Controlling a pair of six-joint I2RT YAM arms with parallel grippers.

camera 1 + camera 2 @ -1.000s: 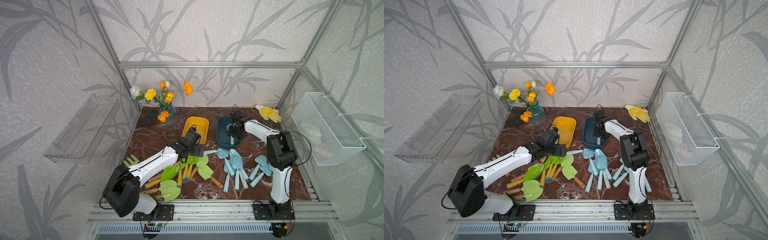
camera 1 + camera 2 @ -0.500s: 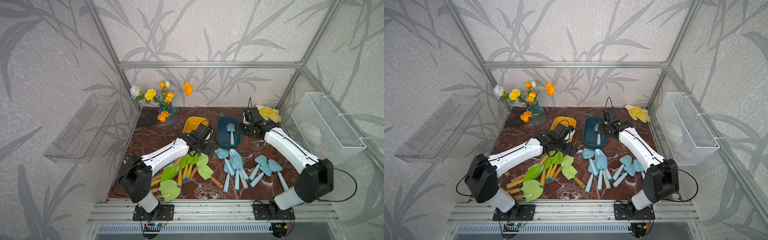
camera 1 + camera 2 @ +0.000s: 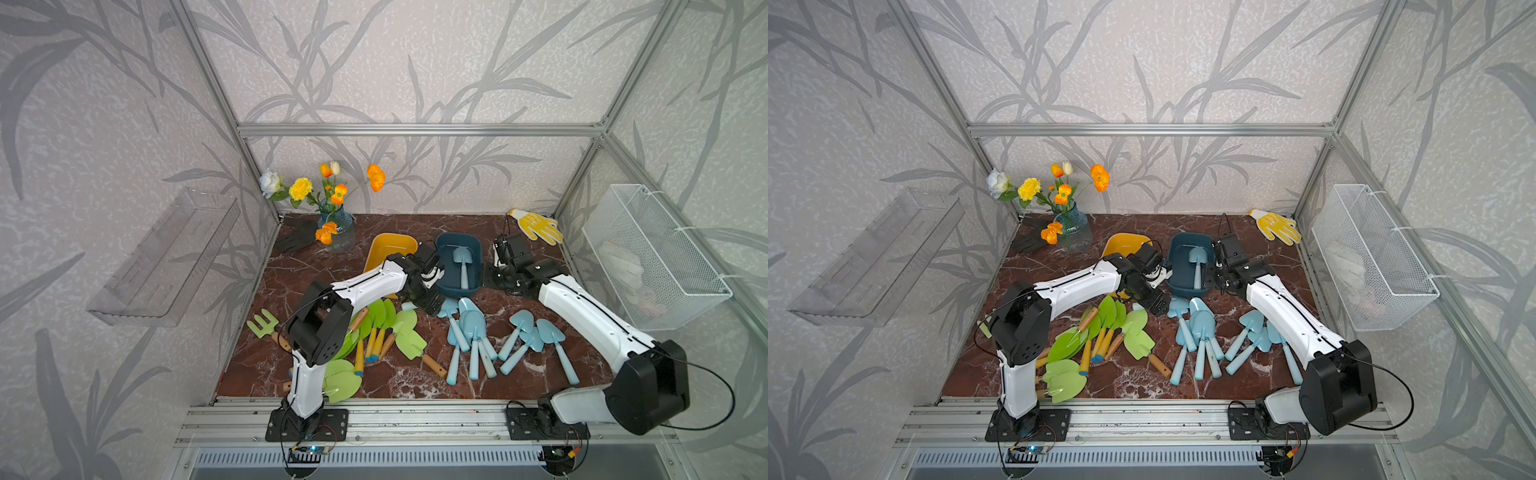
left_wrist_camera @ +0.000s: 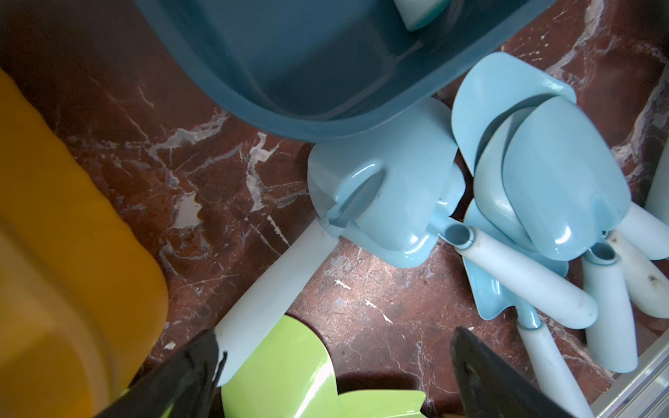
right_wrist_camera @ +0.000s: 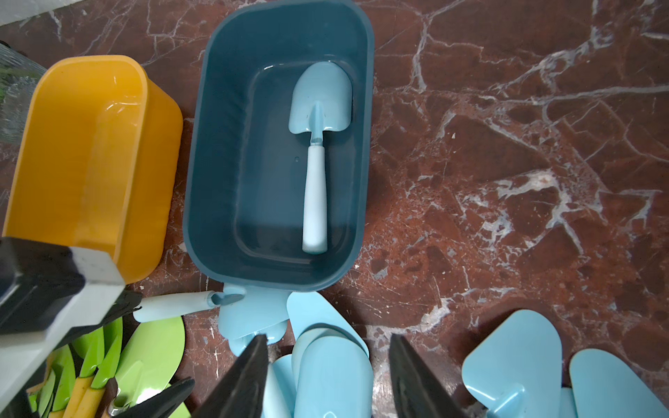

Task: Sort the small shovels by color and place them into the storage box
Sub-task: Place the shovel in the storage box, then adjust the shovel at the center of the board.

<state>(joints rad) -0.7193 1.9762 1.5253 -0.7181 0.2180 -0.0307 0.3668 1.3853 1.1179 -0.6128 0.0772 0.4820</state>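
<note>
One pale blue shovel (image 5: 315,163) is lying flat inside the dark blue box (image 5: 202,144), its blade pointing toward the back wall, with the yellow box (image 5: 90,144) sitting just beside it. The other shovels are resting on the marbled surface (image 3: 415,374) in front of the boxes. The green shovels (image 3: 376,320) with wooden handles are overlapping in a heap on the left, and the blue shovels (image 3: 471,328) are fanning out on the right. A green fork (image 3: 264,324) is lying apart near the left edge. The left hand (image 4: 333,336) is hanging low just in front of the dark blue box, between the two heaps, with its fingers (image 4: 181,380) spreading wide around nothing. One finger is sitting right beside the handle end of an overturned blue shovel (image 4: 383,202) — whether it is touching I cannot tell. The right hand (image 5: 327,340) is hovering to the right of the dark blue box, its fingers standing partway apart and gripping nothing.
</note>
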